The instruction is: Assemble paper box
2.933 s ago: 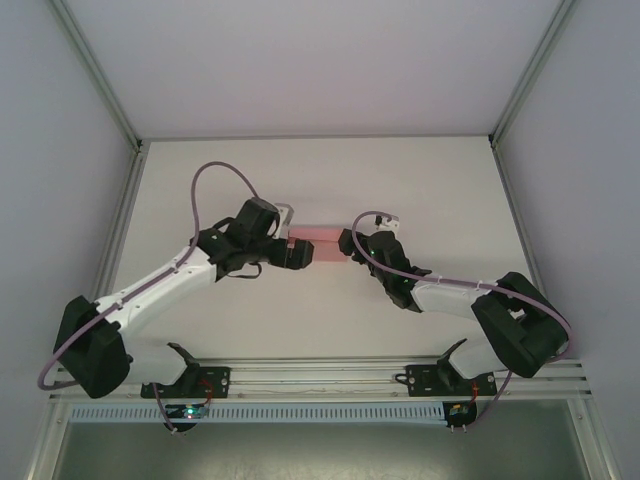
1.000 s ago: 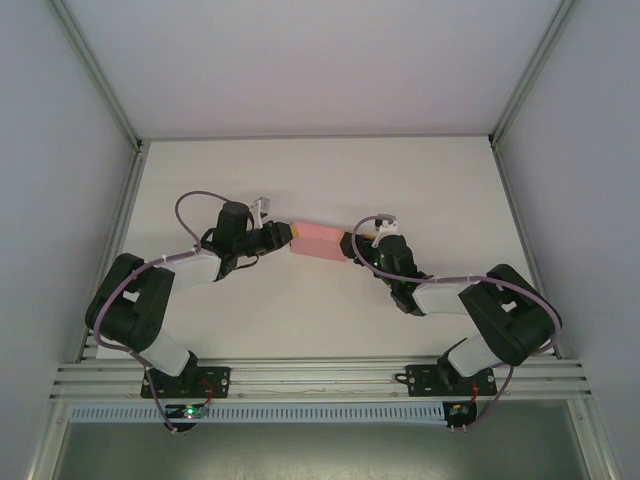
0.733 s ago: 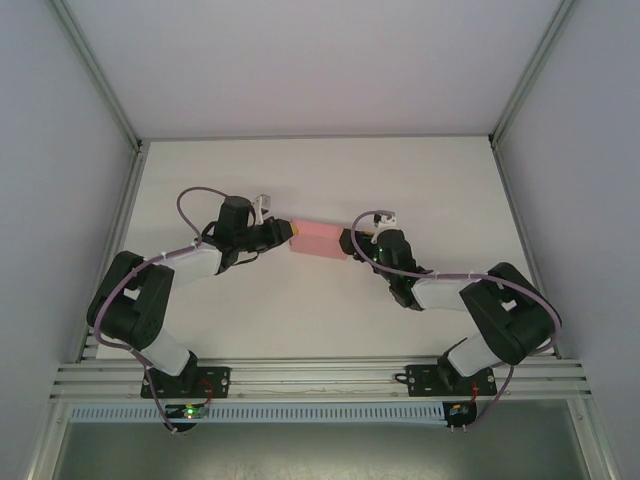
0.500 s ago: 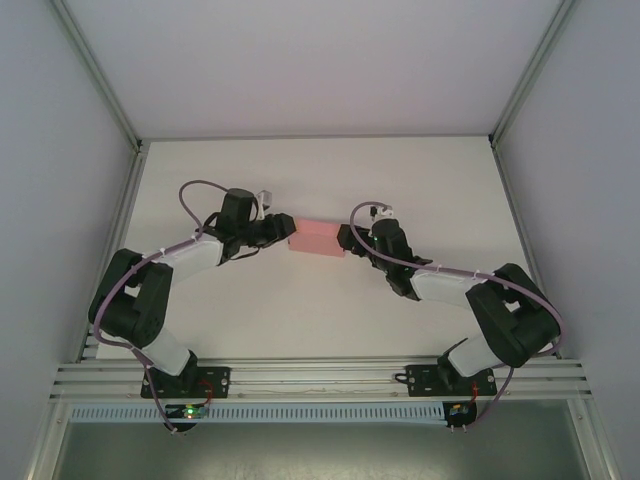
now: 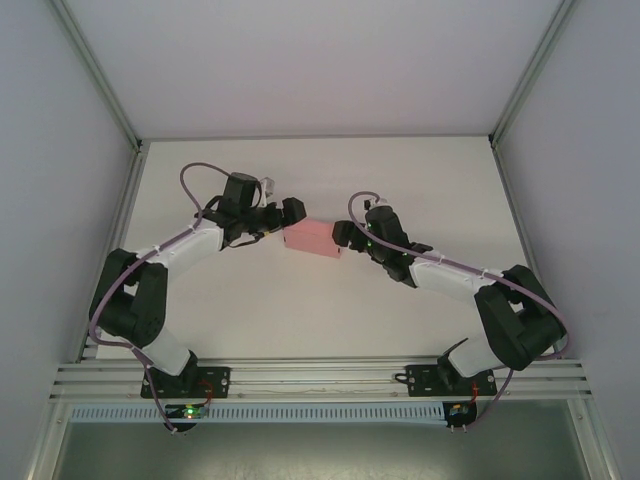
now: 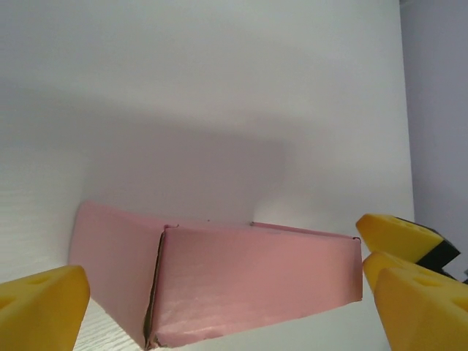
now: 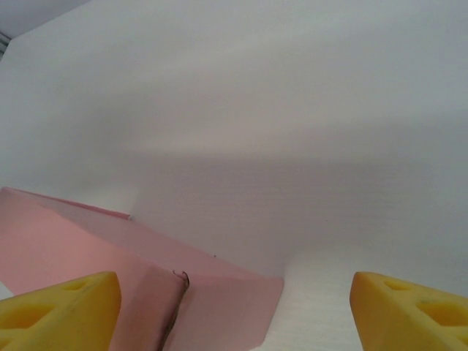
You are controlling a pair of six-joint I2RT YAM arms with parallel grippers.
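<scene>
Your left gripper (image 5: 284, 216) and right gripper (image 5: 343, 236) stand wide open and empty, flanking the paper box (image 5: 310, 238); likely light, crushable card, so pinch its left and right ends gently.

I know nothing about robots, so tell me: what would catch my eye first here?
A small pink paper box, folded into shape, lies in the middle of the white table. The left gripper and right gripper flank its two ends, both open, their yellow fingertips wide apart in the wrist views.
</scene>
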